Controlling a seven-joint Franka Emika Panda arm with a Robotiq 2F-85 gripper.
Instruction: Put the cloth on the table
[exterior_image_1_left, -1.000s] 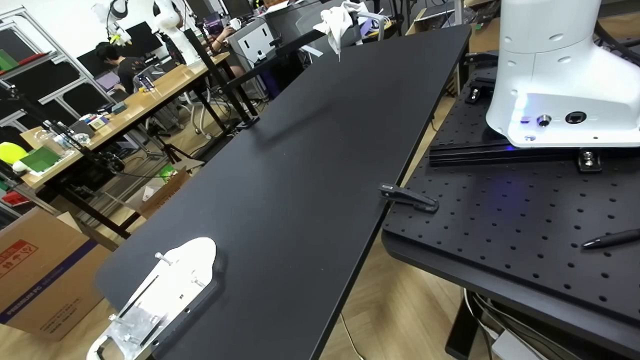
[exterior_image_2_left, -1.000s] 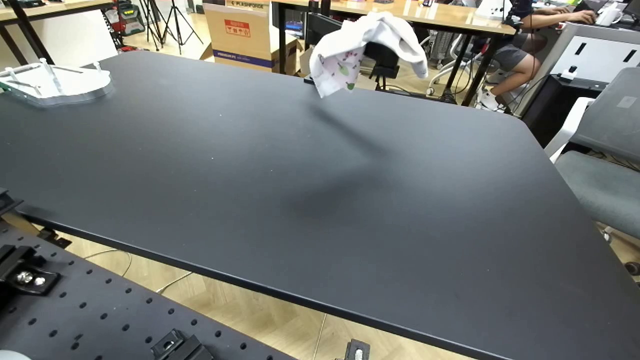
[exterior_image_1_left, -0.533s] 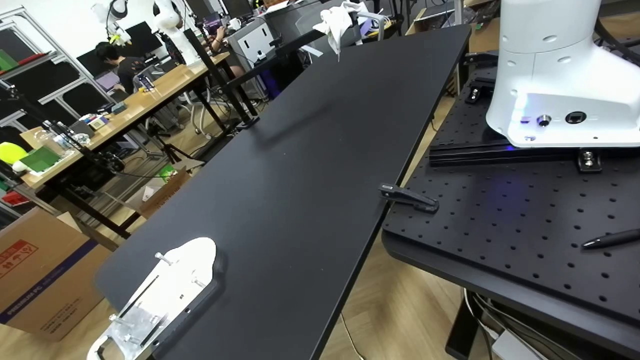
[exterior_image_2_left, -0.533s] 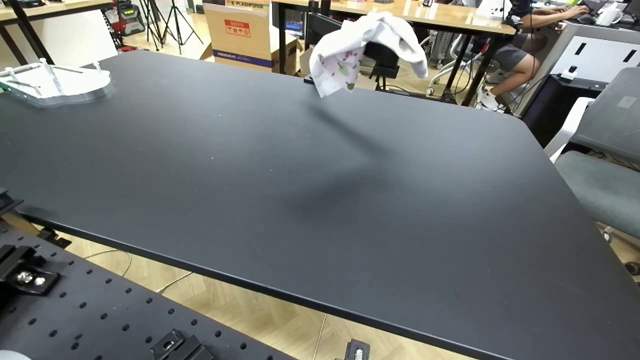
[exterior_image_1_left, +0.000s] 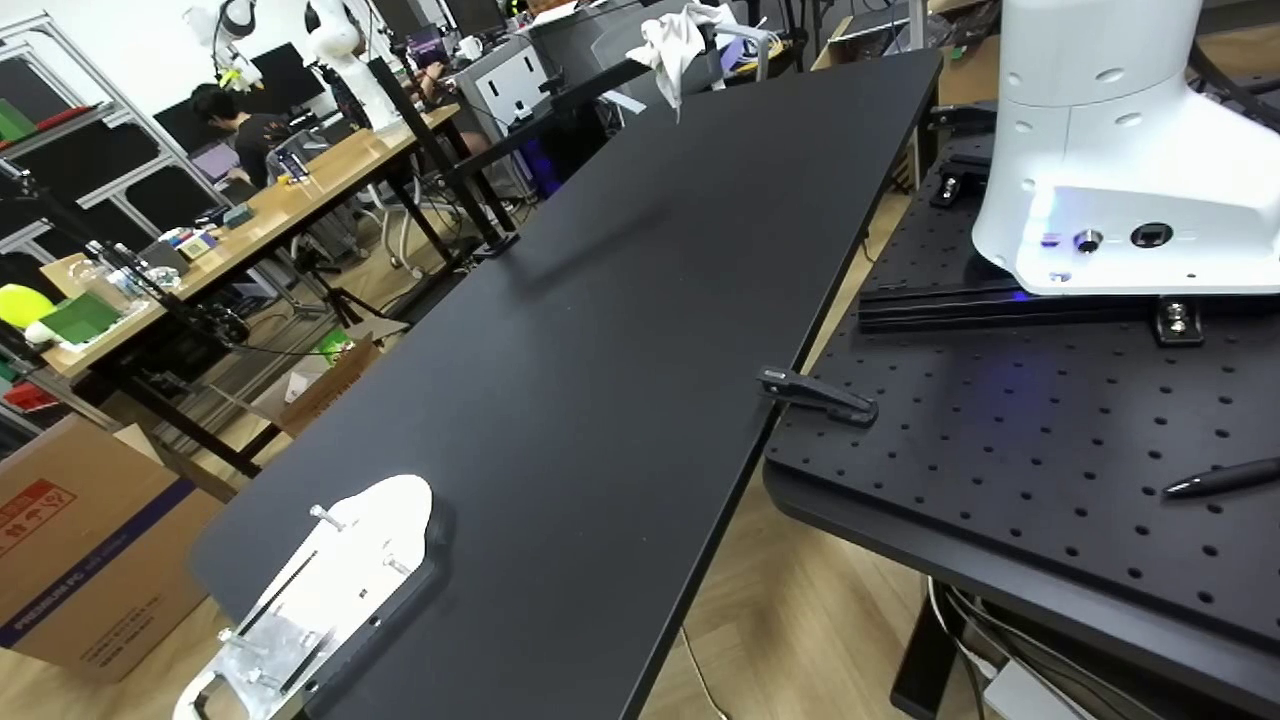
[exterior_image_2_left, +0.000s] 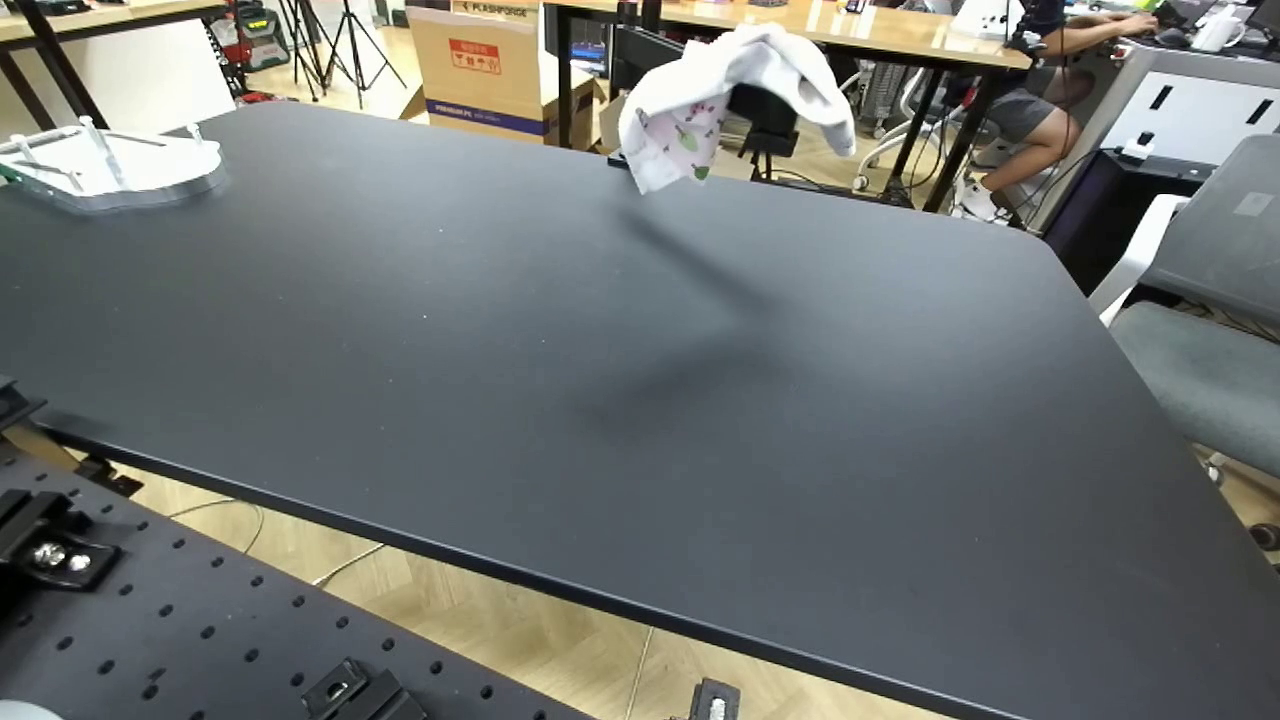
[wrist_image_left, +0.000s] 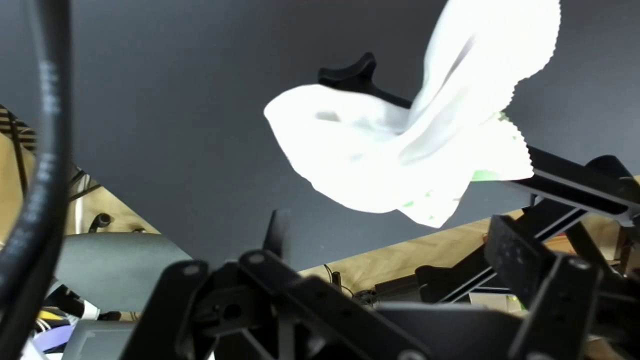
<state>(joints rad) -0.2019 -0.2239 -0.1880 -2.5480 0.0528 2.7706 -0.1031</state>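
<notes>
Though wrist-view only, end effector (wrist_image_left: 391, 237).

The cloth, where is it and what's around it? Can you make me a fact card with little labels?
Cloth: white, with some pink and green pattern
Where: draped over a black arm, above the table
Table: black, with a pegged white board on it
Jaws: open, not holding the cloth
Nearby: gray chair, cardboard box
Job: not done, the cloth isn't on the table yet
</notes>
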